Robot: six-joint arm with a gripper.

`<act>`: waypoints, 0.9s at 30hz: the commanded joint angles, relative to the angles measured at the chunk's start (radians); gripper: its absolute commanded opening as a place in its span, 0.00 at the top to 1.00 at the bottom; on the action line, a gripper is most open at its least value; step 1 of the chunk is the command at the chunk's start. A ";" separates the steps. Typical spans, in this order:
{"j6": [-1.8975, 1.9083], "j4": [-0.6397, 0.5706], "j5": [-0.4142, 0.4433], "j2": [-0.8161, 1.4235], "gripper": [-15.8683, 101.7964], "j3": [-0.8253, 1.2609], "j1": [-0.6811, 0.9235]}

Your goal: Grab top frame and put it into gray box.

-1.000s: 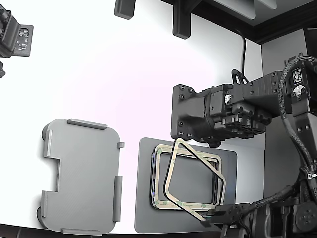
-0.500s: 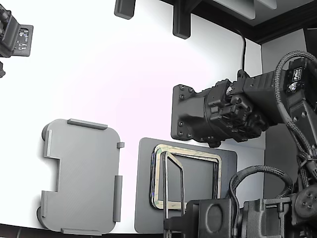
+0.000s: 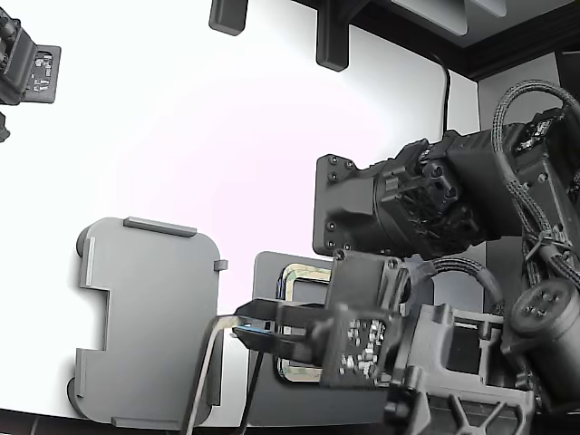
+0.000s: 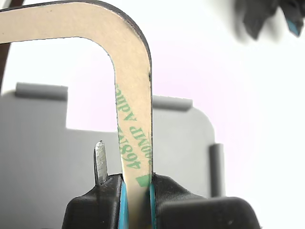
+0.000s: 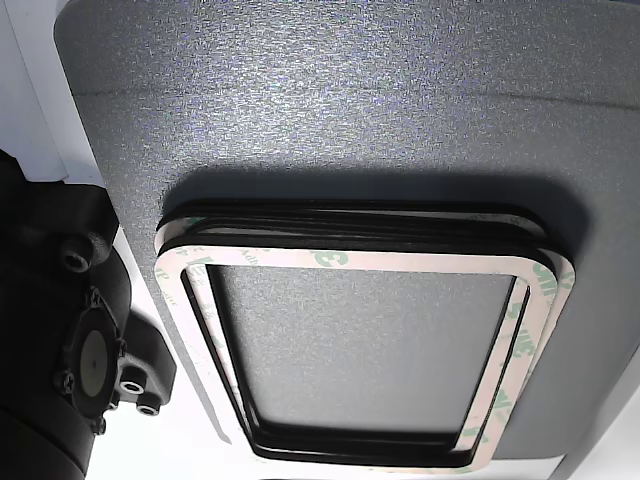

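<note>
Since the earlier pictures the arm has swung toward the exterior view's left, carrying the top frame off the stack; the frame now hangs edge-on beside the right edge of the gray box, lifted clear of the desk. In the wrist view the gripper has its jaws clenched on one side of the frame, whose beige face shows green printed letters, with the gray box lying behind it. A thin metal pin stands just beside the jaws. The remaining stack of frames rests on the dark grey mat, its uppermost one set slightly askew over the black ones beneath. A second arm hangs above the mat.
</note>
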 commanded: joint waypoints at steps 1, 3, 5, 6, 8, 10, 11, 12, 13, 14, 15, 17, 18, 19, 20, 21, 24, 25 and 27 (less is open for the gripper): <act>0.288 0.011 -0.066 -0.002 0.97 -0.054 -0.092; 0.485 0.011 -0.080 0.003 0.97 -0.051 -0.121; 0.822 0.011 -0.100 0.006 0.97 -0.035 -0.146; 0.969 0.011 -0.143 0.003 0.97 -0.035 -0.161; 1.114 0.011 -0.232 -0.008 0.97 -0.034 -0.189; 1.141 0.011 -0.259 -0.017 0.97 -0.020 -0.202; 1.161 0.011 -0.272 -0.020 0.96 -0.009 -0.209; 1.183 0.011 -0.287 -0.021 0.96 0.005 -0.215; 1.207 0.011 -0.310 -0.021 0.96 0.020 -0.224; 1.216 0.011 -0.324 -0.021 0.96 0.034 -0.232; 1.210 0.011 -0.348 -0.023 0.96 0.040 -0.244; 1.189 0.011 -0.399 -0.025 0.96 0.051 -0.273; 1.193 0.011 -0.407 -0.026 0.96 0.055 -0.278; 1.209 0.011 -0.417 -0.026 0.96 0.066 -0.282; 1.220 0.011 -0.434 -0.026 0.96 0.077 -0.291; 1.223 0.011 -0.456 -0.029 0.96 0.084 -0.302; 1.238 0.011 -0.499 -0.049 0.96 0.101 -0.322; 1.239 0.011 -0.515 -0.057 0.96 0.101 -0.327; 1.247 0.011 -0.538 -0.075 0.96 0.106 -0.333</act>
